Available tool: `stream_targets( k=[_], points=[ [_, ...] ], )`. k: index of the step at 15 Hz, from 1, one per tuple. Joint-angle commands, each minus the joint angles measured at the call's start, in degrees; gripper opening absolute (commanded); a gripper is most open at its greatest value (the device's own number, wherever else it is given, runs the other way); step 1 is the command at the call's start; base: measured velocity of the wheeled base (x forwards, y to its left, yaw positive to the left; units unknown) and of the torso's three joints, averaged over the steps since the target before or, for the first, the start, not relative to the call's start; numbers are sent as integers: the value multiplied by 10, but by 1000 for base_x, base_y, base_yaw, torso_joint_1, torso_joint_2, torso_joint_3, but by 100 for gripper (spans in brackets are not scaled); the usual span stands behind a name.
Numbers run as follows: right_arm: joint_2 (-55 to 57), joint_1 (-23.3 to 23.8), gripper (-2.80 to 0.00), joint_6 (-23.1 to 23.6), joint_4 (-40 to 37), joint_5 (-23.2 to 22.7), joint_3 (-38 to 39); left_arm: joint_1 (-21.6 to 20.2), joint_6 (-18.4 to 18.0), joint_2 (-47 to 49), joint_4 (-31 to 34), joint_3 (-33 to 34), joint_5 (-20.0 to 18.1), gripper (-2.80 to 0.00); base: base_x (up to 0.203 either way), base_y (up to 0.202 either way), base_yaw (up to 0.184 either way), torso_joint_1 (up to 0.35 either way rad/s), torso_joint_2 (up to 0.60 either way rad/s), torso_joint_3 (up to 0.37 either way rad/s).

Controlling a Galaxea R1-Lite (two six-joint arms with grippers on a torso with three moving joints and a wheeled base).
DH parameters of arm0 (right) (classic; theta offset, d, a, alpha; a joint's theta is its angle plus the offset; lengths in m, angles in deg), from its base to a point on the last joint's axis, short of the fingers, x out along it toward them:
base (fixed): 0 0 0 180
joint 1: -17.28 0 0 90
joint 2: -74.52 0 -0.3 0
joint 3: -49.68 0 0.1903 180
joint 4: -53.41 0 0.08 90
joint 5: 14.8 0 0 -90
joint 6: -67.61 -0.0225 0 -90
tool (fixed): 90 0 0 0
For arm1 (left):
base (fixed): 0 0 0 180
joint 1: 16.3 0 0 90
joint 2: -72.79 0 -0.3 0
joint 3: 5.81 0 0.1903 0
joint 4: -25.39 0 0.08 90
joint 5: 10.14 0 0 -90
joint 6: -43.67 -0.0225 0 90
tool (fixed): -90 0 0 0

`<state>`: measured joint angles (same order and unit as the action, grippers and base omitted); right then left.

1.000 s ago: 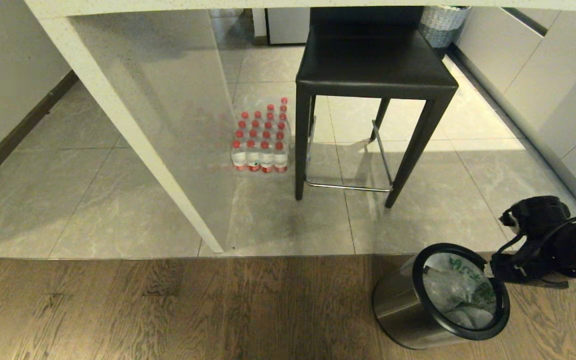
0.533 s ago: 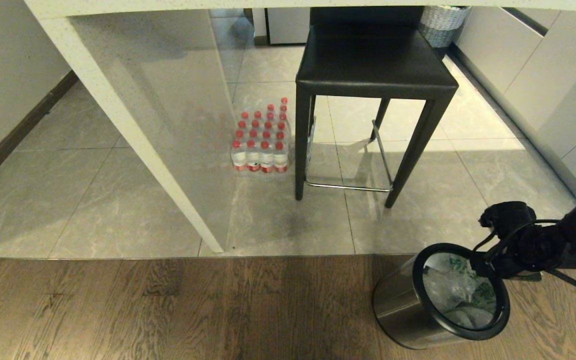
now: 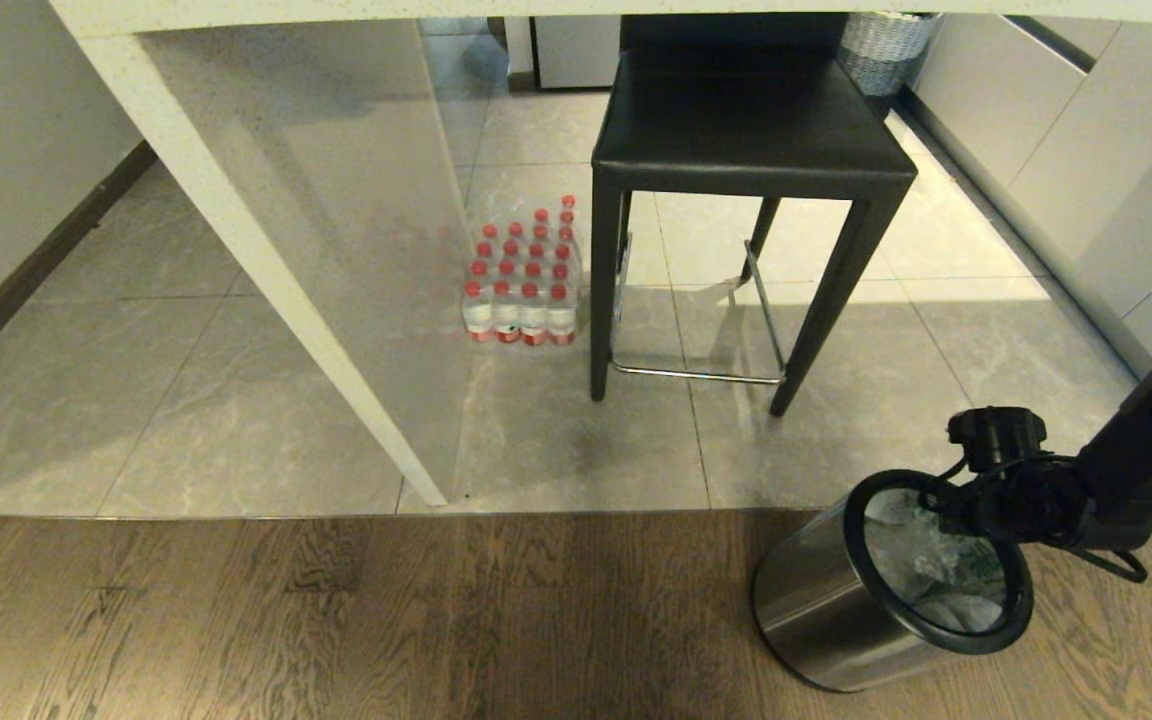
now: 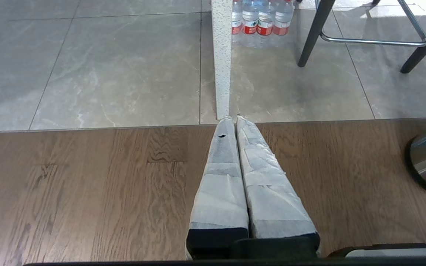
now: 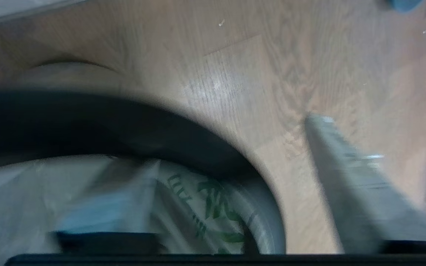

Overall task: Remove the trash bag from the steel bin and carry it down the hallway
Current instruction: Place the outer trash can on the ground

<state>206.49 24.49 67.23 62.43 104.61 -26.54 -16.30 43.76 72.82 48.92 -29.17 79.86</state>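
my right gripper (image 3: 936, 497) has come in from beside the steel bin (image 3: 816, 610) to sit over its black ring rim (image 3: 936, 630) on the far side, and the bin itself has been nudged and tipped a little since a second ago, so i judge i'm touching the rim and about to reach in. the jaws stand apart, one finger (image 5: 350, 177) outside the rim over the wood floor (image 3: 336, 620), the other inside, holding nothing yet. the trash bag (image 3: 936, 580) lies crumpled inside the bin, just below and in front of the gripper. my left gripper (image 4: 235, 122) is parked, fingers together, left of the bin
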Motion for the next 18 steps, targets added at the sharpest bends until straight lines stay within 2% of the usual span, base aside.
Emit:
stream_targets(
  k=[1, 10, 18],
  points=[
    [0, -5, -280, 6, -14, -2, -4, 0, 0, 0, 0, 0, 0, -280, 0, 0, 0, 0, 0, 0],
    [-124, -26, -280, 6, -56, -4, 78, 0, 0, 0, 0, 0, 0, -280, 0, 0, 0, 0, 0, 0],
    [-369, -43, -280, 9, -104, -19, 161, 0, 0, 0, 0, 0, 0, -280, 0, 0, 0, 0, 0, 0]
  ],
)
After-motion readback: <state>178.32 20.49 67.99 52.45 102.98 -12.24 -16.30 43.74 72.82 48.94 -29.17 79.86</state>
